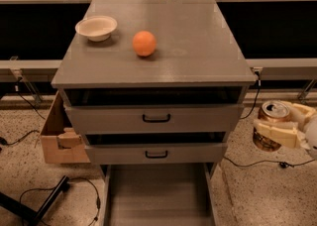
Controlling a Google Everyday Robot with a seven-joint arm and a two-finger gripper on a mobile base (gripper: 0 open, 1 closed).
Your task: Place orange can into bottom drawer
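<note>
Off to the right of the grey three-drawer cabinet [163, 66], about level with its two upper drawers, the cream-coloured two-finger gripper [275, 133] holds the orange can [265, 144], a small golden-orange metal cylinder with a silver top. Its fingers [285, 135] are pinched across the can's middle. The can hangs upright or nearly so, above the speckled floor. From where I stand it looks light, thin-walled and smooth, so I'd judge it easy to dent and apt to slip; a moderate squeeze round the mid-body seems the right hold. The bottom drawer [158, 197], a wide shallow grey tray, stands pulled out, lower and to the left. On top sit a round orange fruit [144, 43] and a pale shallow bowl [97, 27], well apart from the can
</note>
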